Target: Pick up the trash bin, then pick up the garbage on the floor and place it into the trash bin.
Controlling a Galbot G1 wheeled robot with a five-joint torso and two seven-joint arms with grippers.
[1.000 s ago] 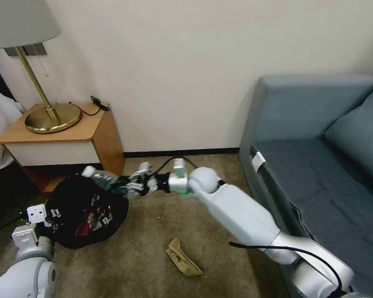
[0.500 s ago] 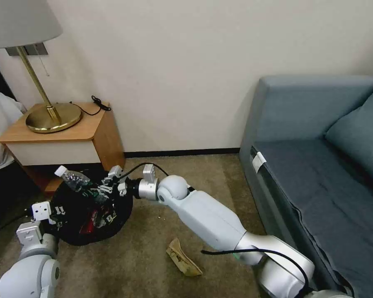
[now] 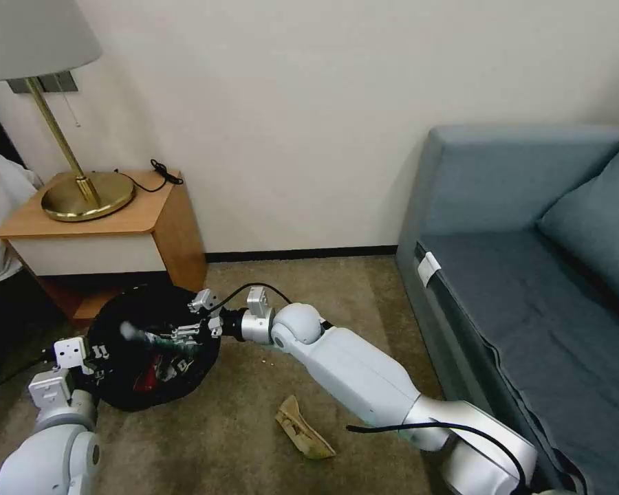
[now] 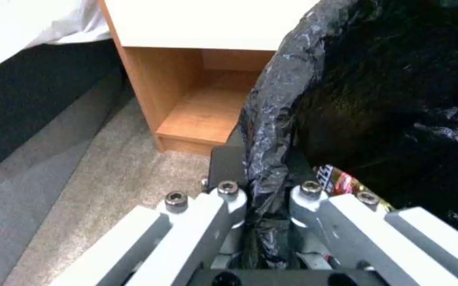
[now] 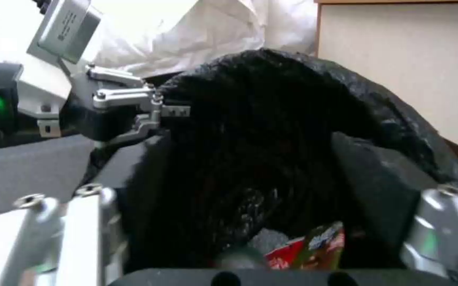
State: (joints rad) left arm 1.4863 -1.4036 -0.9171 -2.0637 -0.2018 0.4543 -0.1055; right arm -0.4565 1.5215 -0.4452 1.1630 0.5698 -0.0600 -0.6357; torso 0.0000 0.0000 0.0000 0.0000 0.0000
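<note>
Your trash bin (image 3: 151,357) is a round bin in a wrinkly, shiny black bag; it sits on the carpet (image 3: 241,426) by the wooden nightstand (image 3: 103,227), and your left pincer (image 4: 263,194) is clamped on the bag's rim. Your right pincer (image 3: 189,333) is over the bin's mouth with its fingers (image 5: 54,222) apart, and a clear bottle (image 3: 141,334) shows below it as a blur, so you cannot tell if it has landed. A red-and-white packet (image 5: 314,248) lies deep in the bin, half hidden in the dark, and a flat tan wrapper (image 3: 302,430) lies crumpled on the carpet, well apart from the bin.
</note>
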